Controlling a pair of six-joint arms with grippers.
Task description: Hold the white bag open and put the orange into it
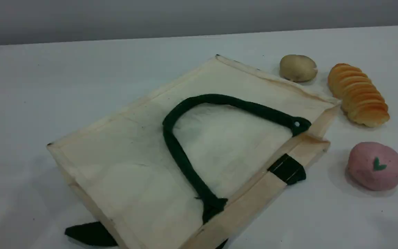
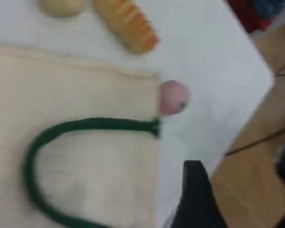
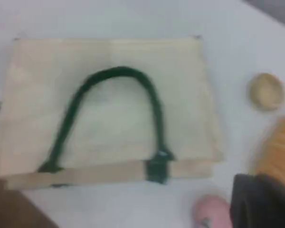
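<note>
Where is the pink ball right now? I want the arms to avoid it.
In the scene view the pink ball sits at the right, just off the white bag mouth's edge, nearer the camera than the bread loaf.

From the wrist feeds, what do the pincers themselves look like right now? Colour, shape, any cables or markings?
Only one fingertip of each shows. The left pincer is a matte black, blunt, blocky tip. The right pincer is dark grey-black with a squarish top. No cables or markings visible; both are blurred.

Cream white bag (image 1: 143,180), dark green handle (image 1: 181,155); ridged golden-orange loaf (image 1: 358,94).
</note>
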